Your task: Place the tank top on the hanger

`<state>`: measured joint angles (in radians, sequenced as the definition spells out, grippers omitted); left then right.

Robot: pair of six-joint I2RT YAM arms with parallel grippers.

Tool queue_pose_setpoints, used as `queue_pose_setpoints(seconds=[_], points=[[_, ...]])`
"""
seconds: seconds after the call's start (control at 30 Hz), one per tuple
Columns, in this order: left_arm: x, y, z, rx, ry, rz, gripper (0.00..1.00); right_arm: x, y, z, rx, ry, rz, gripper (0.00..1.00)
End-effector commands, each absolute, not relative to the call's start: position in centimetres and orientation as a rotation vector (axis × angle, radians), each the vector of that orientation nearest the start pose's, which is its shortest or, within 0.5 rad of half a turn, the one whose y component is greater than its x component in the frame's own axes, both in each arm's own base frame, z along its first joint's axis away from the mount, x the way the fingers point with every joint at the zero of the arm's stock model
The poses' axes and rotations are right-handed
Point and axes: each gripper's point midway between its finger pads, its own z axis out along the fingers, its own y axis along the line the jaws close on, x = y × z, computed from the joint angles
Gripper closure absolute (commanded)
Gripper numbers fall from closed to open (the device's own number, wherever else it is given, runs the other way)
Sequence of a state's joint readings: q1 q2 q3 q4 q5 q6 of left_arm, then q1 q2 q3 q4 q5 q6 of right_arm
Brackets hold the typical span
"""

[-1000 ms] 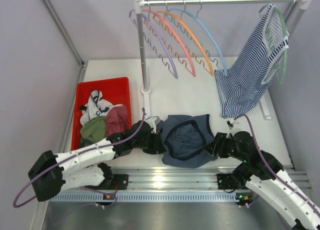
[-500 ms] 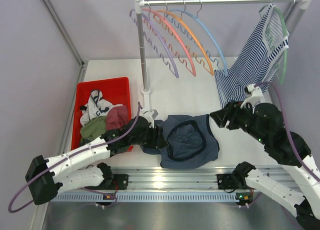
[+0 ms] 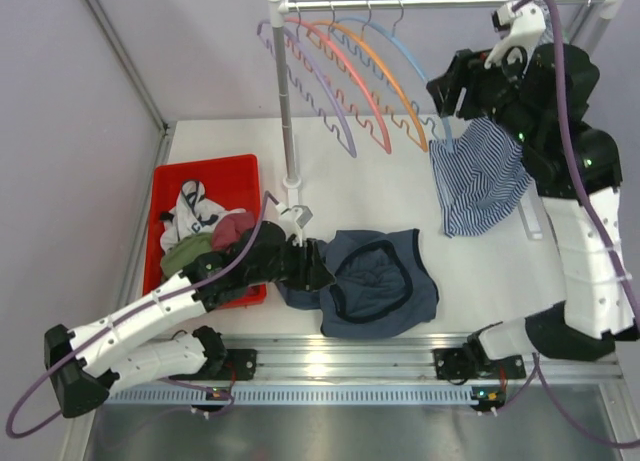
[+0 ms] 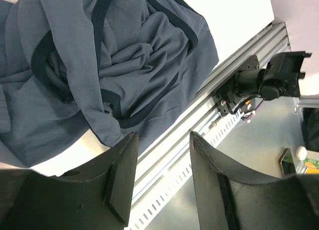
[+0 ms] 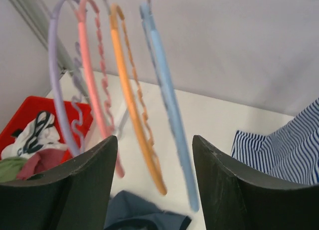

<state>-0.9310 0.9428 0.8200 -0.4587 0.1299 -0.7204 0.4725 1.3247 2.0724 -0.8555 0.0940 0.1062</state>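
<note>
the white surface [image 3: 350, 181] carries 1 metal rack [image 3: 430, 1], which stands behind the left jaws and level with the raised right jaws. 1 blue-and-white striped top [image 3: 480, 176] hangs just below the right jaws. 1 tank top [image 3: 378, 281], slate-blue with navy trim, lies crumpled on the surface. in the left wrist view it sits just past the tips of the left jaws and spreads ahead and to their left. from above, those tips sit at its left edge. the left jaws are spread apart with nothing between them, only the surface edge and the base rail showing in the gap. the tank top lies well below the right jaws. 1 red bin [image 3: 160, 196] of mixed clothes sits behind the left jaws.

4 hangers hang in a row ahead of the right jaws: 1 purple hanger [image 5: 55, 90], 1 pink hanger [image 5: 92, 90], 1 orange hanger [image 5: 132, 105] and 1 light-blue hanger [image 5: 167, 100]. the right jaws are released wide and hold nothing. in the right wrist view the light-blue hanger's arm runs down through the gap between them, nearer the right-hand finger. whether it touches cannot be told.
</note>
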Motion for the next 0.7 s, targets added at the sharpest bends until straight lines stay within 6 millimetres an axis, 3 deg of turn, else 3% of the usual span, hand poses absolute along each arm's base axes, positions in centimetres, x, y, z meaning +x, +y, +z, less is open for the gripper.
queue_pose_setpoints(seconds=[0.0,0.03,0.13,0.17,0.47,0.67], points=[[13.9,-27.1,22.0,0.378,2.27,-1.053,0.49,34.3,15.3,52.8,-0.383,1.607,0.435,0.38],[14.0,-27.0,22.3,0.384,2.264,-1.05,0.5,35.5,14.4,53.0,-0.363,1.599,0.44,0.36],[14.0,-26.9,22.9,0.405,2.248,-1.045,0.49,38.4,15.3,52.8,-0.399,1.59,0.512,0.37],[14.0,-26.9,23.1,0.409,2.241,-1.044,0.49,39.7,15.9,51.9,-0.415,1.61,0.527,0.38],[14.1,-26.5,23.7,0.44,2.205,-1.022,0.48,41.2,16.6,51.6,-0.427,1.589,0.547,0.36],[14.2,-26.6,23.5,0.446,2.205,-1.02,0.48,42.5,18.0,48.8,-0.465,1.658,0.495,0.37]])
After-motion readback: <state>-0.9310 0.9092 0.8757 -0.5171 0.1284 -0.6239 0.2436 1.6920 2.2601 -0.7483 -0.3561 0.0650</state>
